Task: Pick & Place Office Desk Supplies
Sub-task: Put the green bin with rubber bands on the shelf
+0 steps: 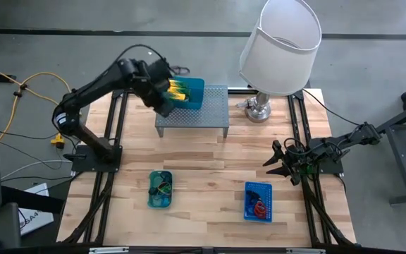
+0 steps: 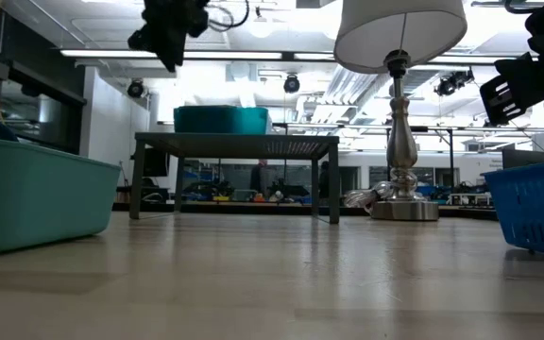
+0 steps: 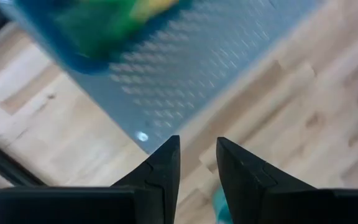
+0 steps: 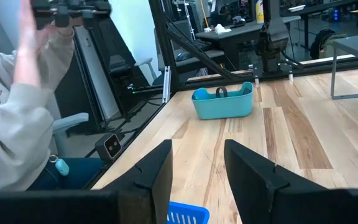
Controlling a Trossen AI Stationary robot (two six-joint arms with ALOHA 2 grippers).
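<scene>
On the grey riser shelf point(image 1: 203, 116) stands a teal tray point(image 1: 191, 92) holding yellow-green blocks point(image 1: 177, 92). My left gripper point(image 1: 163, 102) hovers above the shelf's left part, beside that tray, pointing steeply down. In the left wrist view its fingers point(image 3: 197, 146) stand apart with nothing between them, over the shelf's perforated top point(image 3: 185, 74). A second teal tray point(image 1: 160, 189) with band loops rests on the table at the near left. A blue mesh basket point(image 1: 258, 201) with red and black loops rests at the near right. My right gripper point(image 1: 275, 166) waits open at the table's right edge.
A white-shaded lamp point(image 1: 280, 49) stands at the far right beside the shelf, its shade clear of the shelf's right end. A person in a light sleeve point(image 4: 17, 124) sits beyond the table's near edge. Bare wood lies between the shelf and the two near containers.
</scene>
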